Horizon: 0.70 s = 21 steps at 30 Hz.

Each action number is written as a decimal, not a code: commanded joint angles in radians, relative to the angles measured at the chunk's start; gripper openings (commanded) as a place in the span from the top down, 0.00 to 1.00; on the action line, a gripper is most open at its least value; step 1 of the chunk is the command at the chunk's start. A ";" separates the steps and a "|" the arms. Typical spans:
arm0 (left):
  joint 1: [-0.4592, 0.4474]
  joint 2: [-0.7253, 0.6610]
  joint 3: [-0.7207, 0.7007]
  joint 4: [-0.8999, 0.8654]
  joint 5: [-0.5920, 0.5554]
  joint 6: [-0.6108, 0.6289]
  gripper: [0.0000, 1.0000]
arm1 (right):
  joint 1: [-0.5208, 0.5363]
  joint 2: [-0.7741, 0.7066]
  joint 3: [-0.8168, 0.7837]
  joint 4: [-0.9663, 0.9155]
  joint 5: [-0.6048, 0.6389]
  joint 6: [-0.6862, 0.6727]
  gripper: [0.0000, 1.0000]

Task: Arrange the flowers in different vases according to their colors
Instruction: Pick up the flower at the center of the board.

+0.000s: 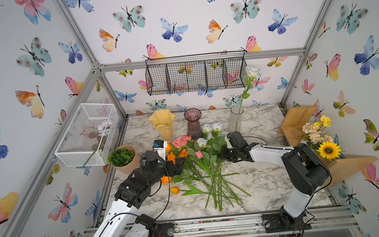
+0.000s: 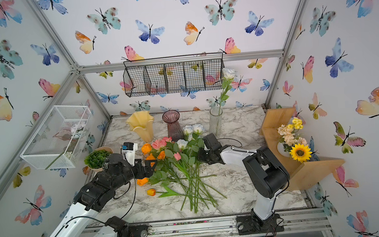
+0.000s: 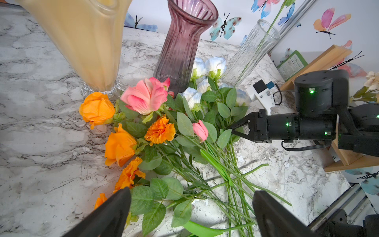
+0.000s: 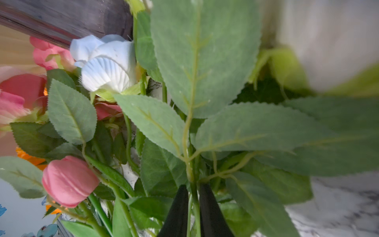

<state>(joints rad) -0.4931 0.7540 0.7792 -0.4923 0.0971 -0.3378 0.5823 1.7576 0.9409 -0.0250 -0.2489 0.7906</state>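
Right gripper (image 4: 192, 187): fingers are part open around a leafy stem (image 4: 189, 168), not yet gripping it, in the pile of flowers (image 1: 198, 160); I cannot tell which bloom it is carrying
Left gripper (image 3: 191, 191): fingers are hanging spread wide, grasping nothing, over the orange blooms left-front of the purple vase (image 1: 193, 123)
Snag risk: leaves and stems are interlocking; a lift could be dragging the pink tulip (image 4: 69, 180) along
Tipping risk: blooms are crowding the purple vase's foot; a hard pull could be knocking it over
Purple vase: showing nothing inside
Yellow vase (image 1: 162, 124): standing just left of the purple vase; showing nothing above its rim
Clear vase (image 1: 236, 117): standing right of the purple vase; holding one white-blue rose (image 1: 252, 71), leaning
Remaining flowers: lying just in front of the purple vase
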 commanded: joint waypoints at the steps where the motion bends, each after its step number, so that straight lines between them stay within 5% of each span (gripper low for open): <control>1: -0.006 0.004 -0.009 -0.009 -0.016 0.005 0.01 | 0.004 0.013 0.001 -0.021 0.027 -0.019 0.84; 14: -0.006 0.004 -0.009 -0.009 -0.017 0.005 0.01 | 0.004 0.040 0.007 -0.015 0.027 -0.025 0.85; 21: -0.006 0.007 -0.009 -0.009 -0.017 0.005 0.01 | 0.004 0.006 0.019 -0.029 0.040 -0.035 0.95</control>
<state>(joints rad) -0.4931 0.7593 0.7792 -0.4923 0.0971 -0.3378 0.5823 1.7782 0.9409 -0.0250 -0.2409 0.7696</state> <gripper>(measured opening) 0.987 0.061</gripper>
